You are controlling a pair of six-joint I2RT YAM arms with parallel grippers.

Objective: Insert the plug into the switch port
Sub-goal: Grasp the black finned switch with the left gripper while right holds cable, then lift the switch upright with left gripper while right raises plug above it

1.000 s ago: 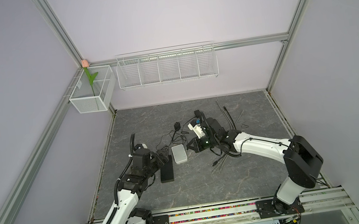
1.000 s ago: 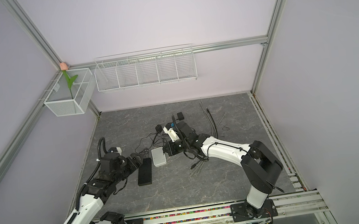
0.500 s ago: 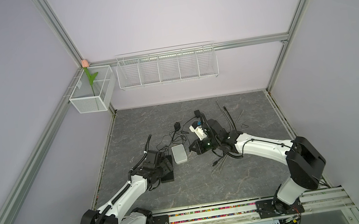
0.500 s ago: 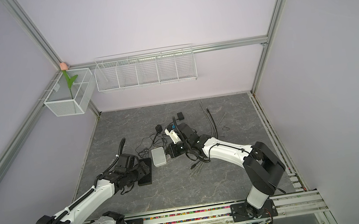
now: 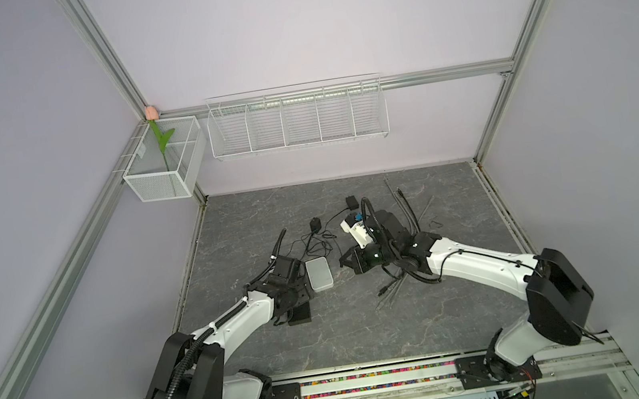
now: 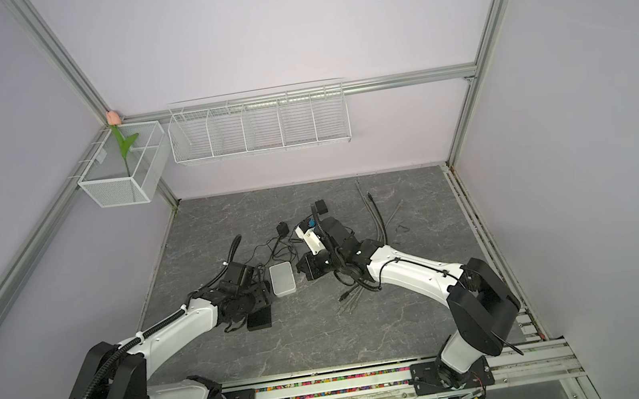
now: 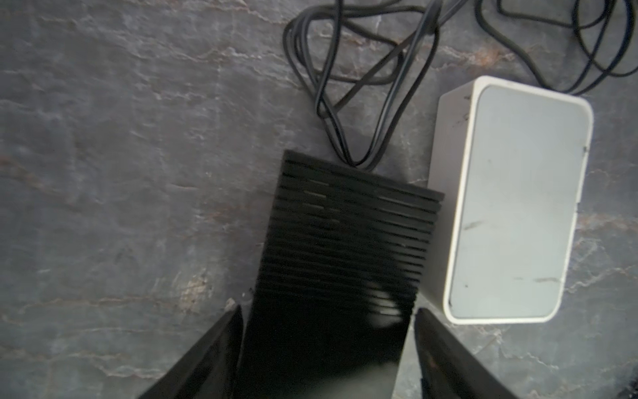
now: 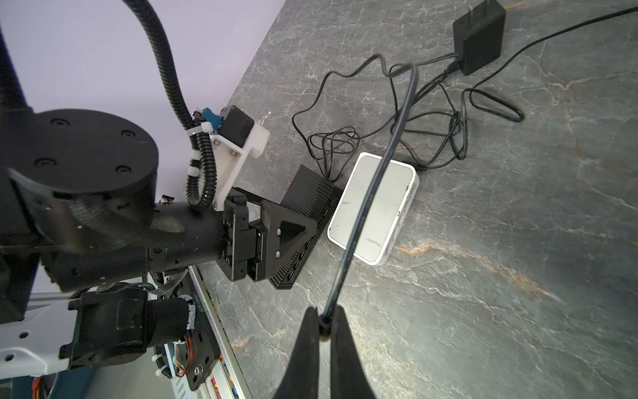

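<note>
**A:** What has the right pincer point(image 8: 326, 311) got?

**B:** Its tips are pressed together on a thin black cable point(image 8: 374, 186). The cable rises from them and crosses over the white box point(image 8: 390, 203). A small bulge sits right at the tips, but I can't tell whether that is the plug.

**A:** And the left pincer point(image 7: 328, 309)?

**B:** It is spread wide, with one finger on each side of the switch point(image 7: 345, 235), a ribbed black slab lying flat on the worktop point(image 7: 121, 172). One finger looks to be against the slab's edge. A sliver of worktop shows between the other finger and the slab, so the pincer straddles it rather than clamps it.

**A:** What stands in the way?

**B:** The white box. It lies just beside the switch, along the side that carries the ports point(image 8: 307, 246), and one corner of the switch touches it or nearly does. In both top views the box sits between the two pincers. That puts the right pincer near the switch but apart from it.

**A:** Further out?

**B:** A tangle of cord point(image 8: 431, 138) lies beyond the switch and the box and leads to a black adapter point(image 8: 480, 34). A second adapter point(image 5: 352, 202) and some loose grey leads point(image 5: 407, 210) lie by the right arm.
</note>
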